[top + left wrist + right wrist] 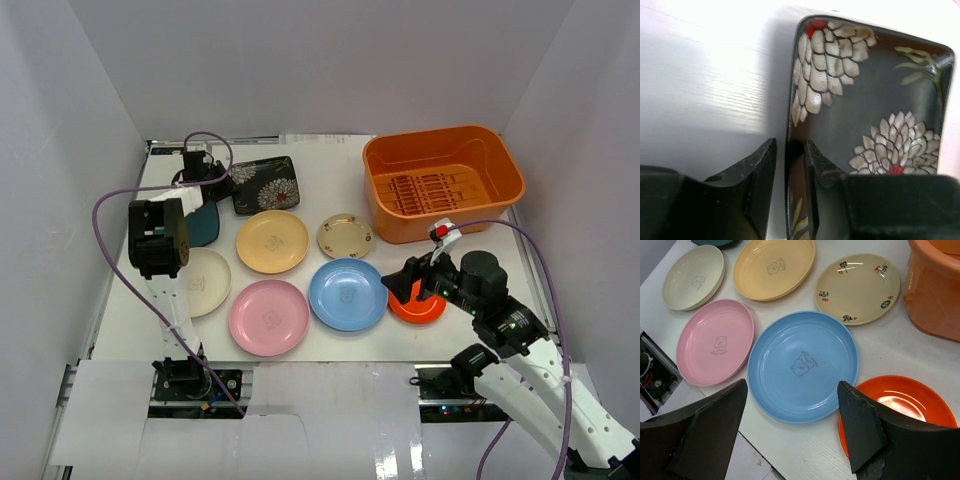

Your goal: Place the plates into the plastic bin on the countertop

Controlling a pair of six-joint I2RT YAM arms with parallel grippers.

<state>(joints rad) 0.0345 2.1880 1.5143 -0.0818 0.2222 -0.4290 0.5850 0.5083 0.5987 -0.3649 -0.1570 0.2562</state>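
**Rim grasp at the far left of the bench:** my left pincer straddles the edge of the black flowered plate. One finger is outside on the white bench and the other is inside the dish. The jaws stand at a narrow gap, with a sliver of space showing on each side of the rim, so as far as I can see nothing is clamped yet.

The orange bin sits at the far right, well apart from this plate, and its slotted floor looks bare. Most of the other plates lie between the two.

To do this step well, I judge I should:
- seat the fingers a little deeper over the lip and close squarely on it;
- lift the pinched edge first, so the dish tips up off the bench rather than sliding into the teal plate just beside it;
- move slowly, because a glossy plate hung from one edge will want to swing or slip;
- carry it high enough to clear the bin's wall and let go low inside.

My right pincer is spread wide and holds nothing. It hovers over the near edges of the blue plate and the orange-red plate, and it should stay out of the crossing path.
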